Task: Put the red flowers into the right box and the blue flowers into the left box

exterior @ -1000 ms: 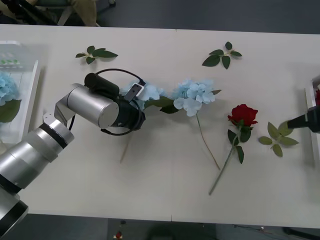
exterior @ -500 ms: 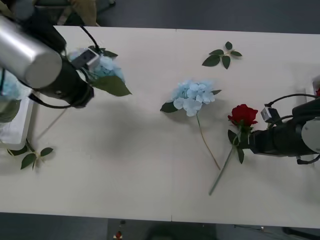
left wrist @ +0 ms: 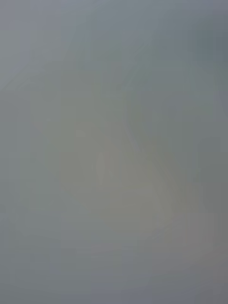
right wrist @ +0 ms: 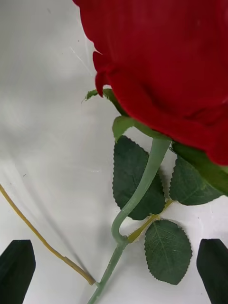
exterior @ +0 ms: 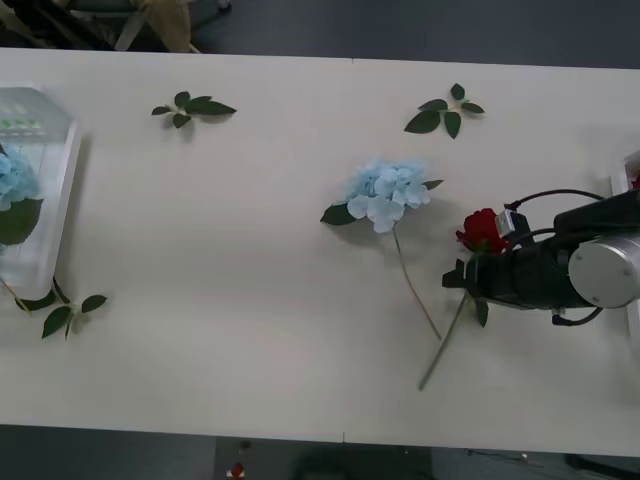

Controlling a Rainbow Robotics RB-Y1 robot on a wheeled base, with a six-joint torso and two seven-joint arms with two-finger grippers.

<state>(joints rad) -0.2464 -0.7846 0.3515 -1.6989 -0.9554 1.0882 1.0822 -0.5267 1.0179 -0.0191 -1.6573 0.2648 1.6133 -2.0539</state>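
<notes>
A red rose [exterior: 484, 228] lies on the table right of centre, its stem running down-left toward the front edge. My right gripper [exterior: 462, 280] hovers open over the stem just below the bloom. In the right wrist view the black fingers [right wrist: 17, 270] straddle the green stem [right wrist: 142, 185], with the red bloom [right wrist: 171, 61] close ahead. One blue hydrangea [exterior: 388, 193] lies mid-table. Another blue flower [exterior: 12, 178] rests in the left box [exterior: 68, 190]. The right box [exterior: 618, 185] shows as a thin white rim at the right edge.
Loose green leaf sprigs lie at the back left [exterior: 193, 106], at the back right [exterior: 443, 112] and by the left box's front corner [exterior: 65, 312]. The hydrangea's yellowish stem [right wrist: 42, 240] ends close to the rose stem.
The left arm carried a blue flower leftward and has gone from the front view. The right arm came in from the right edge and settled over the rose's stem.
</notes>
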